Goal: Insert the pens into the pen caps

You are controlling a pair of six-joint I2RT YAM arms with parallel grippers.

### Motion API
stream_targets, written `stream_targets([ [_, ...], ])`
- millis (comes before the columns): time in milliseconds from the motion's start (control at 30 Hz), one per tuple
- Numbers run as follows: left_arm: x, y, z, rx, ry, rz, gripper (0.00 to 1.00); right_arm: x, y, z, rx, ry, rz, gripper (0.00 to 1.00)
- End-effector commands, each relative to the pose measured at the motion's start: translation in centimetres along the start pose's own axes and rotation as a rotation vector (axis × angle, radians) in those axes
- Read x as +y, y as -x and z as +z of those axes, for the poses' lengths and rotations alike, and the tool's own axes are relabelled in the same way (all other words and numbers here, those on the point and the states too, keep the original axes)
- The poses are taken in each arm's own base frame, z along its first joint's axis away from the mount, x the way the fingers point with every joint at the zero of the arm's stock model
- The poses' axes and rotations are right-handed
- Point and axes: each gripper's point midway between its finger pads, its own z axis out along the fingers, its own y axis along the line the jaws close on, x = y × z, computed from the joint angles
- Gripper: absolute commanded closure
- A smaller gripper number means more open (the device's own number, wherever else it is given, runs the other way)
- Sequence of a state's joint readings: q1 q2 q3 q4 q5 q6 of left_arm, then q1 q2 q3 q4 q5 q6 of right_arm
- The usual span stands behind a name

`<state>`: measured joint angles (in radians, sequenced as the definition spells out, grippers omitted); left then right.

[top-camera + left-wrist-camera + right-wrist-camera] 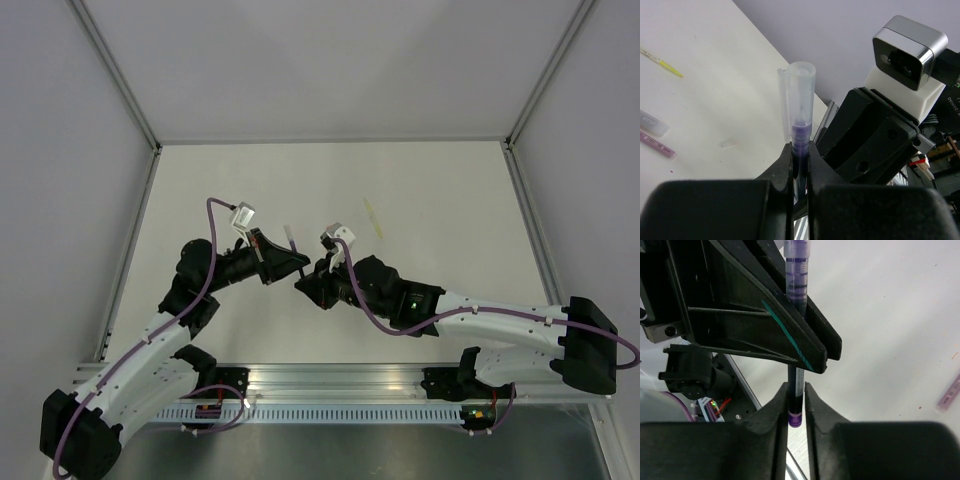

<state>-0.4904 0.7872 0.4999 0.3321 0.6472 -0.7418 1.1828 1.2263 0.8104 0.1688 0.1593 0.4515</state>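
**One pen capped in mid-air, more to do**

Left tool (800, 156) clamps tight on the black pen (796, 376), and right tool (796, 396) pinches its tail. A clear cap (801, 95) looks seated over the tip. Out on the bench (450, 200), the yellow pen (373, 216) lies apparently uncapped.

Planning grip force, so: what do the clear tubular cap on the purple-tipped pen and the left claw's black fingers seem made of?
The clear tubular cap looks like translucent, faintly frosted plastic; the purple-tipped pen shows through its wall. The left claw has black fingers with a matte, dull surface, probably hard plastic; any coating cannot be told.
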Motion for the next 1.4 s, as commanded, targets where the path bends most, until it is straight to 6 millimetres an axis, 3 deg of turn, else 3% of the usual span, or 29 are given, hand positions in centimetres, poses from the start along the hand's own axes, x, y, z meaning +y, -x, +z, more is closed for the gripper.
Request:
stream_targets([
  [0,-1.4,0.9,-0.2,-0.025,-0.039,0.026,0.98,0.6,1.9,0.0,-0.049,0.006,-0.005,0.75],
  [167,-2.4,1.0,-0.6,-0.028,-0.069,0.036,0.98,1.1,3.6,0.3,-0.07,0.004,-0.016,0.68],
  [233,-2.6,0.9,-0.7,-0.021,-0.079,0.037,0.98,1.2,3.7,0.7,-0.062,0.002,-0.022,0.73],
  [267,-2.7,0.9,-0.7,-0.019,-0.085,0.041,0.98,1.3,3.6,0.8,-0.059,0.003,-0.022,0.82],
  [333,-2.7,0.6,-0.7,-0.007,-0.093,0.037,0.94,1.5,3.5,1.1,-0.054,0.013,-0.022,0.9],
  [400,-2.7,0.6,-0.7,-0.003,-0.093,0.038,0.86,1.8,3.4,1.1,-0.05,0.03,-0.019,1.0],
  [433,-2.6,0.5,-0.7,-0.003,-0.09,0.039,0.71,1.8,3.1,1.1,-0.046,0.031,-0.017,1.0],
  [533,-2.3,1.1,-0.7,-0.022,-0.048,0.049,0.44,1.7,2.7,0.8,-0.039,0.038,-0.011,1.0],
  [667,-1.9,2.3,-0.6,-0.042,0.011,0.054,0.28,1.8,2.4,0.2,-0.027,0.05,-0.008,1.0],
  [900,-1.8,4.0,-0.1,-0.058,0.058,0.036,0.25,2.0,1.9,-0.6,-0.017,0.077,-0.003,1.0],
  [1367,-2.0,5.0,-0.5,-0.089,0.092,0.049,0.33,1.8,0.6,-0.9,0.01,0.087,-0.003,1.0],
])
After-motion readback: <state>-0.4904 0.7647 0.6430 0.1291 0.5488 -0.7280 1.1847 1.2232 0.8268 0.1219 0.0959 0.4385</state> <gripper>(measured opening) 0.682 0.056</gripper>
